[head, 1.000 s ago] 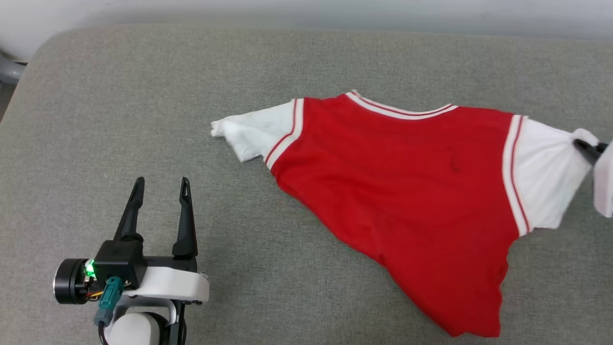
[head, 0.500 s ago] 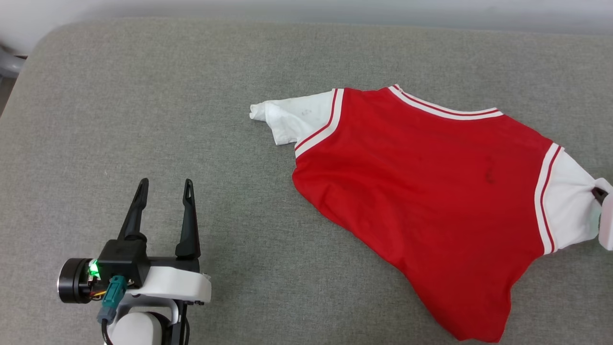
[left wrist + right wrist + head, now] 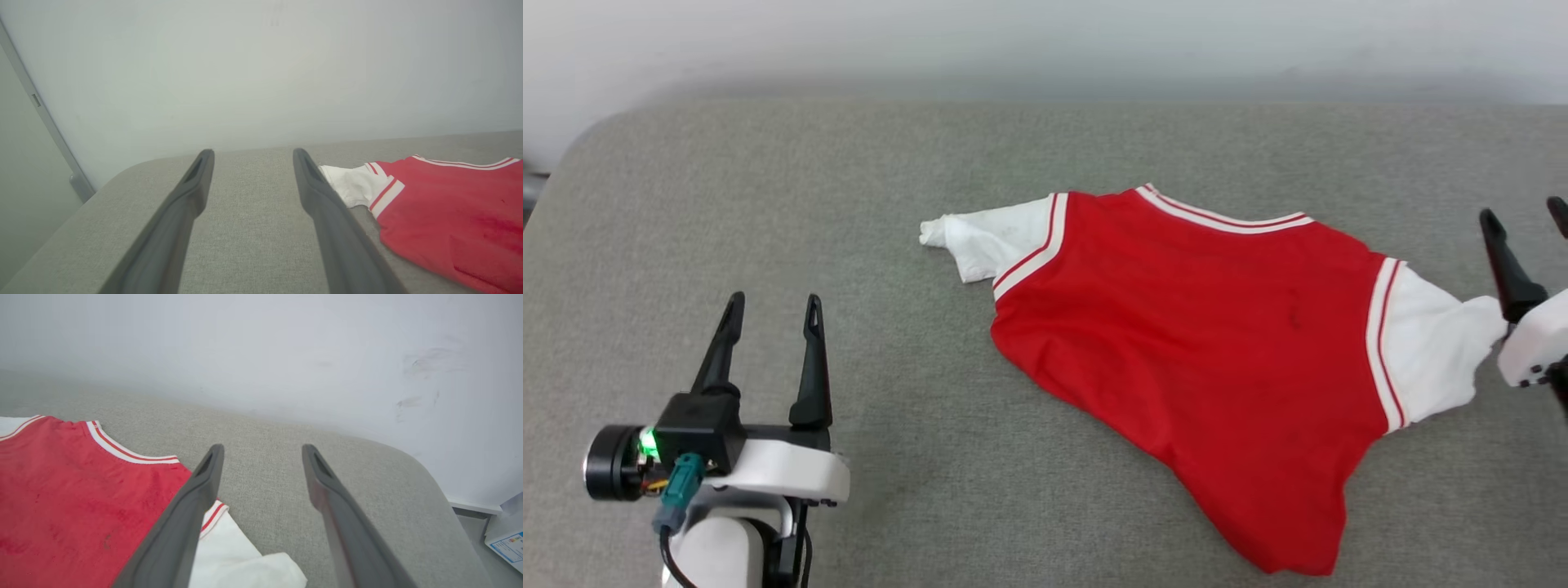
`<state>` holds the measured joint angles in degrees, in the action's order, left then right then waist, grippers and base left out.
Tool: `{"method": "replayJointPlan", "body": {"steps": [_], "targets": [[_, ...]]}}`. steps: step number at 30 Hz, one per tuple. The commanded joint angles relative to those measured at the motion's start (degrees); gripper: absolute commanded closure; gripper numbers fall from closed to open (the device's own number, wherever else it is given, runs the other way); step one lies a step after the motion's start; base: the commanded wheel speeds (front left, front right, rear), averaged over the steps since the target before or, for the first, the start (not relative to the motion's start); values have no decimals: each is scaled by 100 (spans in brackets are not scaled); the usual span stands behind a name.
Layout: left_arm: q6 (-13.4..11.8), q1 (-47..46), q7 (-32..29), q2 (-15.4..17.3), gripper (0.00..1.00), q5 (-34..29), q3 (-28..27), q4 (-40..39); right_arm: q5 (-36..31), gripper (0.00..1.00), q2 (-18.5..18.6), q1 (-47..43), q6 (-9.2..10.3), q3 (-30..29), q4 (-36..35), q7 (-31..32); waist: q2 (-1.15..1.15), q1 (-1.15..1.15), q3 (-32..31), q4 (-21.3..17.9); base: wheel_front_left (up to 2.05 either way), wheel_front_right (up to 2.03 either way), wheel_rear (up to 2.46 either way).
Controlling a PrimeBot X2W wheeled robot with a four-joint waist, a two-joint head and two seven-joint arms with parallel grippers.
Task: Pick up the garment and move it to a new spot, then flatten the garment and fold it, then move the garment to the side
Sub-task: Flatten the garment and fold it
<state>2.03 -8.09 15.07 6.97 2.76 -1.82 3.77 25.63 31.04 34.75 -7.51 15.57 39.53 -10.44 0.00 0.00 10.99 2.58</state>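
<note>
Grey padded surface [image 3: 768, 204]: bare and roomy on the robot's left and in front. The wall [image 3: 1013, 41] closes off the far edge, and there is little margin on the right.
Garment [image 3: 1192, 327]: lies right of centre, plain red side up, skewed and slack, with one hem corner trailing toward the robot.
Right sleeve [image 3: 1429, 359]: pinched a second ago, now released and crumpled. The relocation looks done and flattening seems next.
Right gripper [image 3: 1524, 211]: fingers wide apart, empty, just beside that sleeve.
Left gripper [image 3: 774, 298]: wide open, empty, well apart from the left sleeve [image 3: 988, 237].
</note>
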Motion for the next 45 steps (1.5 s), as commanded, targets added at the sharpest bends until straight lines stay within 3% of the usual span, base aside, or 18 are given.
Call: {"method": "replayJointPlan", "body": {"steps": [1, 8, 13, 16, 21, 26, 30, 34, 39, 45], "targets": [[49, -110, 15, 58, 0, 22, -11, 26, -97, 0, -129, -153, 4, -103, -142, -93, 0, 0, -113, -106, 0, 0, 0], [343, -645, 15, 387, 0, 0, 156, 227, -962, 0, -987, -1086, 4, -1041, -1574, -307, 0, 0, -302, -286, 0, 0, 0], [499, -1300, -139, 745, 0, 116, 523, 536, -1448, 0, -1574, -1851, 4, -1487, -2718, -6, 0, 0, -359, -353, 0, 0, 0], [533, -1807, -433, 1022, 0, 262, 930, 625, -1666, 0, -1819, -2238, 4, -1594, -3271, 213, 0, 0, -384, -385, 0, 0, 0], [536, -2570, -1502, 1586, 0, 1148, 2133, 748, -1818, 0, -2068, -2645, 4, -1645, -3878, 504, 0, 0, -385, -459, 0, 0, 0], [538, -3234, -2804, 2043, 0, 2234, 3235, 887, -1841, 0, -2177, -2808, 4, -1671, -4152, 635, 0, 0, -339, -537, 0, 0, 0], [539, -3606, -4041, 2232, 0, 3266, 4042, 1045, -1833, 0, -2188, -2811, 4, -1677, -4232, 681, 0, 0, -259, -594, 0, 0, 0], [539, -3946, -4878, 2391, 0, 3959, 4662, 1252, -1832, 0, -2206, -2713, 4, -1647, -4265, 687, 0, 0, -128, -652, 0, 0, 0], [540, -4282, -5278, 2437, 0, 4335, 5214, 1727, -1824, 0, -2243, -2551, 4, -1569, -4261, 642, 0, 0, 107, -760, 0, 0, 0], [540, -4421, -5079, 2293, 0, 4612, 5583, 2395, -1848, 0, -2303, -2317, 4, -1501, -4154, 544, 0, 0, 435, -914, 0, 0, 0]]}}
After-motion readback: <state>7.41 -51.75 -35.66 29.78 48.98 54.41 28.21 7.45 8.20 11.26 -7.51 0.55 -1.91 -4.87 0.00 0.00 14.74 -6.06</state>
